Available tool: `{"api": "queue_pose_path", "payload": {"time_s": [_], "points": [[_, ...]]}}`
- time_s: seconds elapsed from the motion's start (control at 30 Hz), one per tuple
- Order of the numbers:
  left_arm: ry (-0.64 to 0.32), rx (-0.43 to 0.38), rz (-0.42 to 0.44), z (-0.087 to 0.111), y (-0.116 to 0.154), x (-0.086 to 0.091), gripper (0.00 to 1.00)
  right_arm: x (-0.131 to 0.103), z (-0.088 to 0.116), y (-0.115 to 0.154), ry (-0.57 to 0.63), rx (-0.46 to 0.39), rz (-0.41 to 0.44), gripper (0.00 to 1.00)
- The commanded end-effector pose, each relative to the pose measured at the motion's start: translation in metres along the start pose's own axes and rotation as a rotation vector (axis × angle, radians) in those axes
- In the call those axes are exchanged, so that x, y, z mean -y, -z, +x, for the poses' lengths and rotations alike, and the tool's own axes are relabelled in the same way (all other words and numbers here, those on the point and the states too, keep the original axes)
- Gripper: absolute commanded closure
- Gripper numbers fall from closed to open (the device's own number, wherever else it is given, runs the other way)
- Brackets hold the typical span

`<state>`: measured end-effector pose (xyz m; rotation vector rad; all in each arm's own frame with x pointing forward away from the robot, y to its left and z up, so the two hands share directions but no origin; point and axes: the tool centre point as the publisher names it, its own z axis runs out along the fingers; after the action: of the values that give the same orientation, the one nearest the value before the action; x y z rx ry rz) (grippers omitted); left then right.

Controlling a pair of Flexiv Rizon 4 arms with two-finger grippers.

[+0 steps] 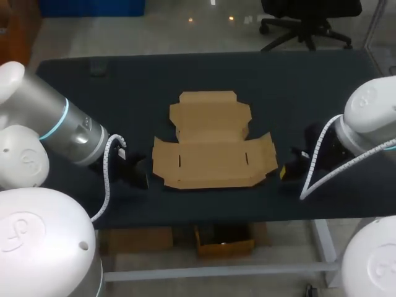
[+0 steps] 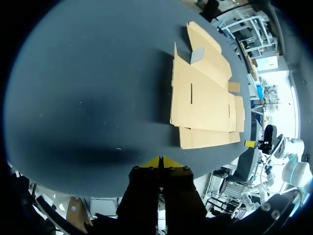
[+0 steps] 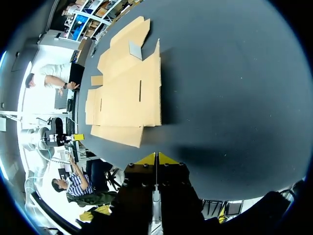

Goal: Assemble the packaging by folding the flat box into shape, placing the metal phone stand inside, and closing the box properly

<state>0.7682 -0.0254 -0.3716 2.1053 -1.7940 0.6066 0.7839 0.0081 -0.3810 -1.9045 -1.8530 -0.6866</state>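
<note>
Nearest the head camera, two rounded white arm housings fill the lower corners. From them the left arm (image 1: 62, 130) and the right arm (image 1: 371, 117) come in over the near side edges of the worktop (image 1: 297, 93), each trailed by a coiled white cable (image 1: 109, 167).

At the middle of the worktop lies the flat cardboard box (image 1: 213, 148), unfolded and brown. Its wide main panel is nearer the robot, and a smaller lid panel extends away towards the far edge. Two short slots (image 1: 179, 161) are cut in the main panel. In each wrist view a small flap (image 2: 197, 55) at the side of the lid panel stands up and looks grey. Nothing rests on the cardboard, and I cannot see a metal phone stand in any view.

The left hand (image 2: 160, 161) sits low over the worktop just beside the box's left edge, apart from it. Its yellow tips are pressed together with no gap, and it holds nothing. The right hand (image 3: 156, 158) is near the box's right edge, a little apart from it. Its tips are likewise closed on each other, with nothing in their grasp.

The worktop is a dark, matt, near-black surface. Near its far left corner lies a small dark object (image 1: 97, 67), too dim to identify.
</note>
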Motion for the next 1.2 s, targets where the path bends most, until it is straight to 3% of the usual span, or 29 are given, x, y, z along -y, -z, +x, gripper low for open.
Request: {"api": "queue_pose_path", "payload": {"time_s": [0.03, 1.2], "points": [[0.000, -0.005, -0.009, -0.001, -0.010, 0.006, 1.00, -0.004, 0.001, -0.006, -0.003, 0.000, 0.013, 1.00], [0.028, -0.039, -0.056, -0.003, -0.038, 0.024, 1.00, -0.019, -0.001, -0.041, -0.024, -0.017, 0.044, 1.00]]}}
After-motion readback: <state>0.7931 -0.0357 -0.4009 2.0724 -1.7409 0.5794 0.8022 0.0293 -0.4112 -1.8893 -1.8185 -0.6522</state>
